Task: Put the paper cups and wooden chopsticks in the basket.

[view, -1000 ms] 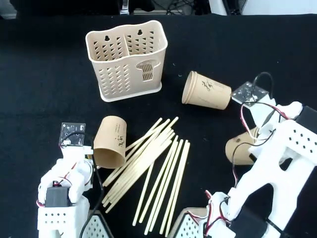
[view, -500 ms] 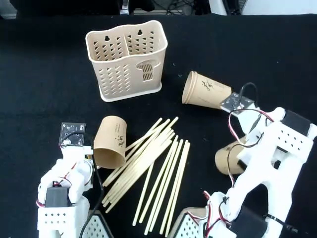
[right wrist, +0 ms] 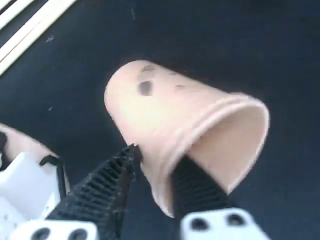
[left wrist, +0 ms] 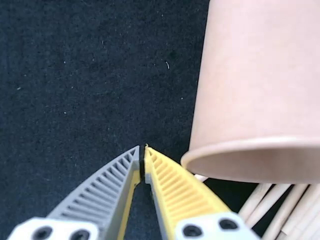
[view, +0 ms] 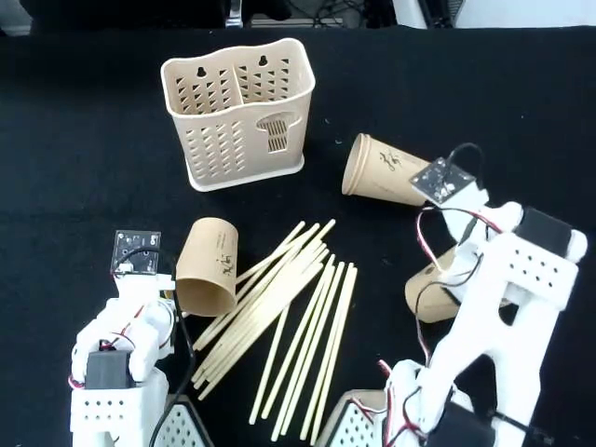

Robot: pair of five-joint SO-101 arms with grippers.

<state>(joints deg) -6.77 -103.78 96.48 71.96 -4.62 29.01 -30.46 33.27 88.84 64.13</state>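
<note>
even overhead light, bright on the basket (view: 237, 112) and chopsticks (view: 289, 307); the black cloth (view: 84, 140) swallows shadows. in the right wrist view the cup (right wrist: 170, 110) glares pale, its mouth shaded.

A black, cloth-covered surface (view: 84, 140) spans the high view, and its fabric is dotted with small pale lint specks (left wrist: 167, 65). Past the surface's far edge lies a tangle of dark cables (view: 326, 11). A thin metal upright (view: 235, 11) stands just beside them, and a pale panel (view: 521, 11) sits beyond the surface's far right corner.
</note>
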